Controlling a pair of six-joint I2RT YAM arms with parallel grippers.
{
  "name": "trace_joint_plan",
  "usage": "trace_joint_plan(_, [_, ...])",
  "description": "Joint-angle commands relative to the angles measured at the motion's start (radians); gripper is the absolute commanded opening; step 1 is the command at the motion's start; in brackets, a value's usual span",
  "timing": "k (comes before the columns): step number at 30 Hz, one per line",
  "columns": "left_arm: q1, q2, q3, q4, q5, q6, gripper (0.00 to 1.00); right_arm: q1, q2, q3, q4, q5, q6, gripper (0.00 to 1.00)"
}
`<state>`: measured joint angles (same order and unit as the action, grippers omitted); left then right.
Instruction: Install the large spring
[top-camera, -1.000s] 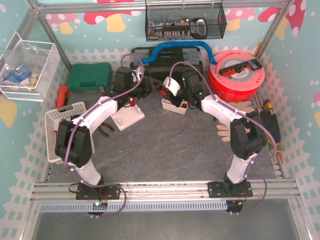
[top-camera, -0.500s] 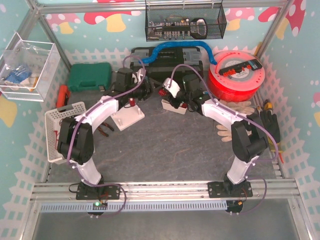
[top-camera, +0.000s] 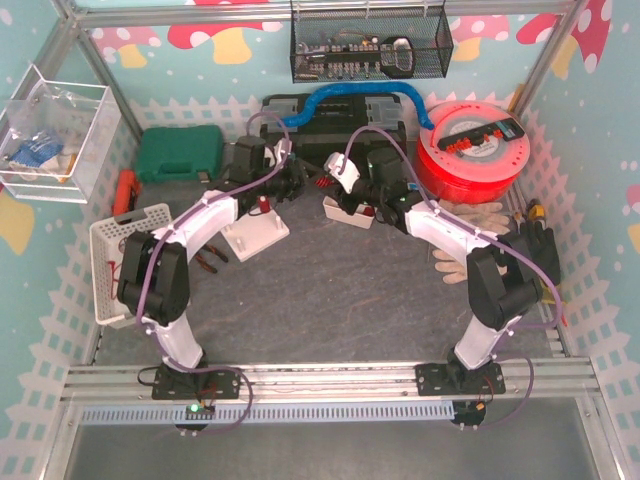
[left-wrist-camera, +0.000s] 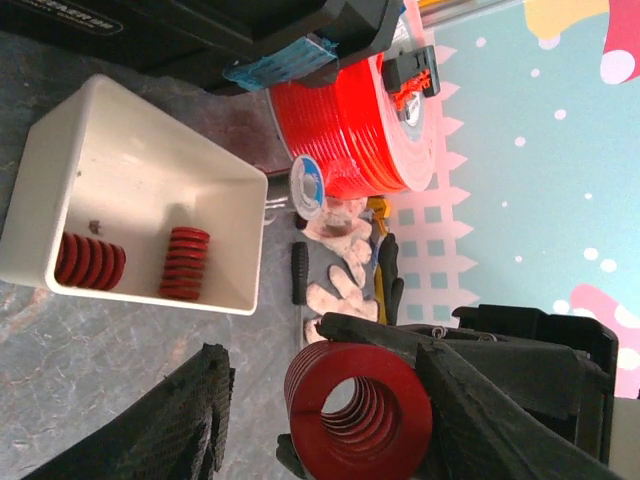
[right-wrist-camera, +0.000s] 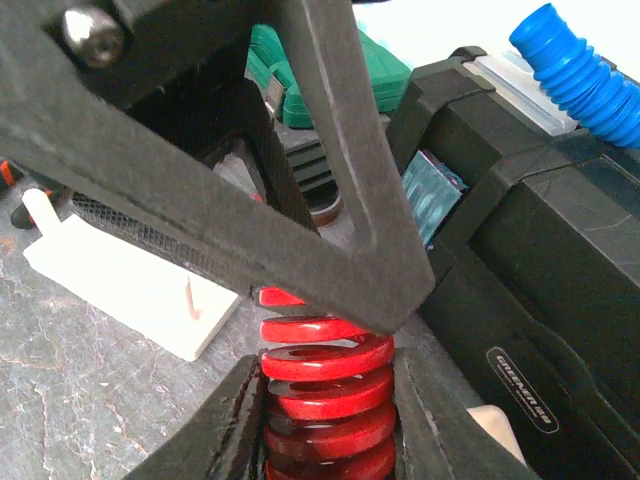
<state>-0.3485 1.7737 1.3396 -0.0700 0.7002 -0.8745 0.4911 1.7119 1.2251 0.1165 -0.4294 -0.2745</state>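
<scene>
right fingers (right-wrist-camera: 425, 420) clenched on the large red spring (right-wrist-camera: 325, 385) near a black toolbox (right-wrist-camera: 540, 300), left fingers (left-wrist-camera: 190, 420) spread open either side of its end.

A white oval brand mark (right-wrist-camera: 527, 390) is printed on the black toolbox (right-wrist-camera: 570, 290); it is read roughly as "GREENER", the rest being illegible.

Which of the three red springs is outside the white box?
The large spring, gripped in the right claw; the two smaller springs sit inside the white box.
</scene>
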Motion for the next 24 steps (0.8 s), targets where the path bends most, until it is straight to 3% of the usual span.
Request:
trace_joint_plan(1, [-0.003,0.012,0.01,0.019,0.038,-0.025,0.5,0.009,-0.01,0.006,0.049,-0.023,0.013,0.0])
trace_joint_plan(7, [-0.003,0.007,0.007,0.033,0.052,-0.042,0.39,0.016,0.004,0.011,0.051,-0.043,0.007,0.0])
trace_joint_plan(13, [-0.001,0.006,0.013,0.042,0.058,-0.063,0.05,0.018,0.024,0.019,0.037,-0.048,0.005,0.02])
trace_joint_plan(14, [0.0,0.003,0.012,0.041,0.054,-0.064,0.01,0.017,0.03,0.026,0.028,-0.043,0.009,0.06])
trace_joint_plan(19, [0.035,-0.033,-0.013,0.038,0.0,-0.045,0.0,0.018,0.053,0.046,-0.053,-0.006,0.035,0.48])
trace_joint_plan(24, [0.088,-0.1,-0.042,-0.05,-0.165,0.046,0.0,0.017,-0.014,-0.043,-0.054,0.121,0.161,0.72])
